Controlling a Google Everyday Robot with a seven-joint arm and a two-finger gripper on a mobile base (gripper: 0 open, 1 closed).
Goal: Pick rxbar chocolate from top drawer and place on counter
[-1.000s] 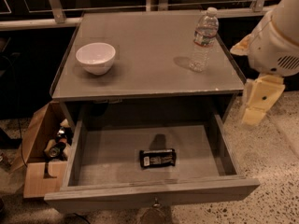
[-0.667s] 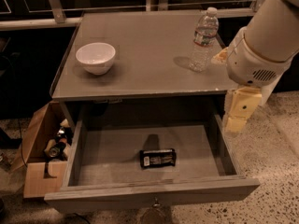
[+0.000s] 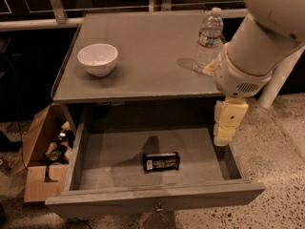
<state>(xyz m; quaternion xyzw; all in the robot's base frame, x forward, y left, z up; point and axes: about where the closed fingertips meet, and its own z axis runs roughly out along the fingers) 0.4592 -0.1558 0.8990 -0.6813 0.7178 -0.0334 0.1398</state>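
Hanging by right wall of drawer (image 3: 114, 159), gripper (image 3: 223, 138), open and empty, bar (image 3: 161, 161) flat inside, bowl (image 3: 97, 58) and bottle (image 3: 208, 39) on counter (image 3: 152, 56).

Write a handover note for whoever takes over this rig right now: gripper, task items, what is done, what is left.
Gripper: hangs above the right side of the open top drawer, to the right of the bar and not touching it.
Rxbar chocolate: lies flat on the drawer bottom, near the front middle.
Counter: holds a white bowl on the left and a water bottle on the right, with bare space between them.
Done: the drawer is open.
Left: reach the bar, grasp it, lift it and set it on the counter.
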